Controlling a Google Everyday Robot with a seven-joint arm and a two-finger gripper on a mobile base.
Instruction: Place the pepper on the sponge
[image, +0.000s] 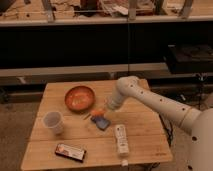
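Note:
The blue sponge lies flat near the middle of the wooden table. The small orange pepper shows at the sponge's upper left edge, right under the arm's tip. My gripper hangs at the end of the white arm, directly over the pepper and the sponge's far edge. Whether the pepper rests on the sponge or is held just above it cannot be told.
An orange-brown bowl sits behind and left of the sponge. A clear cup stands at the left, a dark flat packet near the front edge, and a white remote-like bar right of the sponge. Dark shelving runs behind the table.

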